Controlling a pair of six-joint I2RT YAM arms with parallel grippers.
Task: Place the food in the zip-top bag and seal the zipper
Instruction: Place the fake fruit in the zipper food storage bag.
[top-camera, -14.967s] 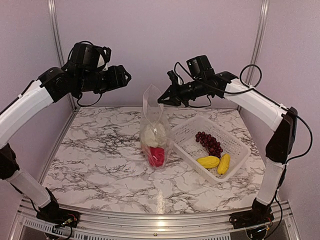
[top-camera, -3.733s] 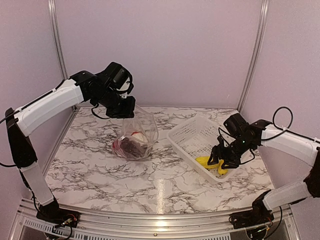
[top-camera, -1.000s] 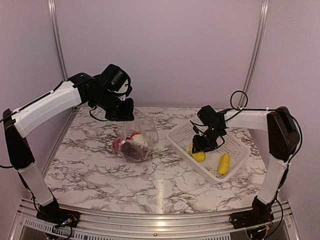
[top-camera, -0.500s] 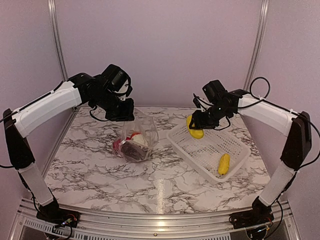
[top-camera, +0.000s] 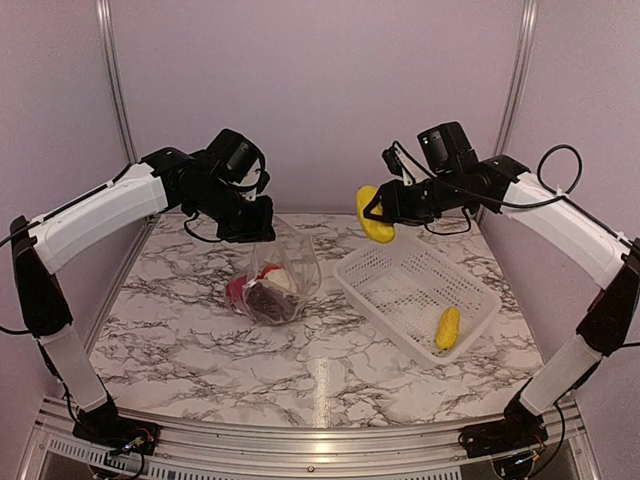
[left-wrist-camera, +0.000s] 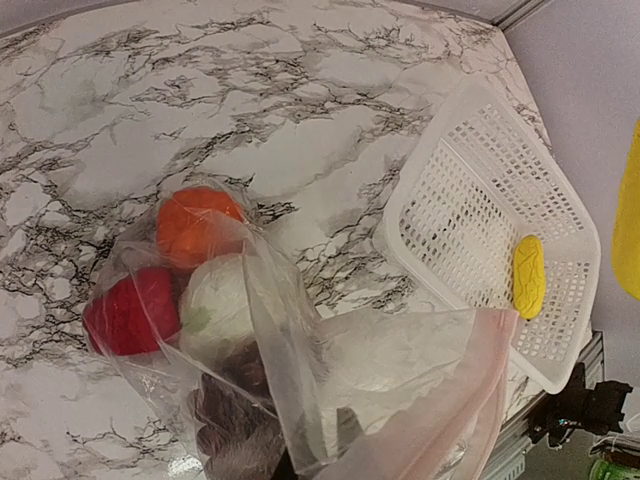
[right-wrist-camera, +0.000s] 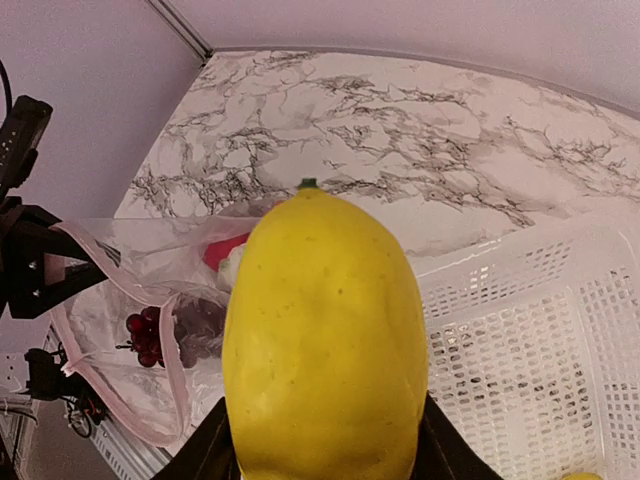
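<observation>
The task is judged to be well past its midpoint, since four pieces of food are already seen inside the zip-top bag (top-camera: 270, 287). The bag is slumped on the tabletop (top-camera: 180, 340) with its mouth lifted and spread. Through the clear plastic the red piece (left-wrist-camera: 130, 312), the orange fruit (left-wrist-camera: 195, 222), the white cauliflower (left-wrist-camera: 225, 300) and the dark grape bunch (left-wrist-camera: 232, 425) can be made out, packed closely together at the bag's bottom. The upper rim of the bag is pinched by the left gripper (top-camera: 256, 222), whose jaws are closed on the plastic near the mouth. One yellow piece (top-camera: 377, 215) is clamped between the jaws of the right gripper (top-camera: 386, 212). It is held in the air on the bag's side of the basket (top-camera: 390, 318), apart from the bag and not yet over its mouth. Only the second yellow piece (top-camera: 448, 327) is found in the white lattice basket, lying near the corner farthest from the bag. Three steps are judged to be left. The held piece is to be dropped into the bag, the last piece is to be fetched and added, and the zipper (left-wrist-camera: 470, 400), seen as a pinkish strip along the gaping mouth, is to be pressed shut along its whole length.
</observation>
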